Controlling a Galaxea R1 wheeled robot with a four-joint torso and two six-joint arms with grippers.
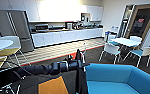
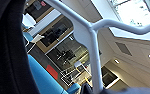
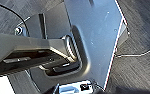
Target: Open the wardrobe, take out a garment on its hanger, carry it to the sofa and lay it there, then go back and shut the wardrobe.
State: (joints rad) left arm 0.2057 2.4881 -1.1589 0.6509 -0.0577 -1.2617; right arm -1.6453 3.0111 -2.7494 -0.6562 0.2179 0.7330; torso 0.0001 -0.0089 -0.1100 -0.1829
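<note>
one arm, the left, reaches forward with its left gripper [image 1: 77, 64] pinching the hanger [image 2: 92, 47] so the garment [image 1: 80, 80] hangs clear of the floor beside the sofa [image 1: 116, 77]; right jaws: cannot tell.

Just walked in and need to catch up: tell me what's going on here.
The robot is in a kitchen and dining area, carrying a black T-shirt on a white hanger with its left arm, which reaches across the head view. The shirt hangs just beside the blue sofa, not yet laid on it. White tables and chairs stand beyond.
</note>
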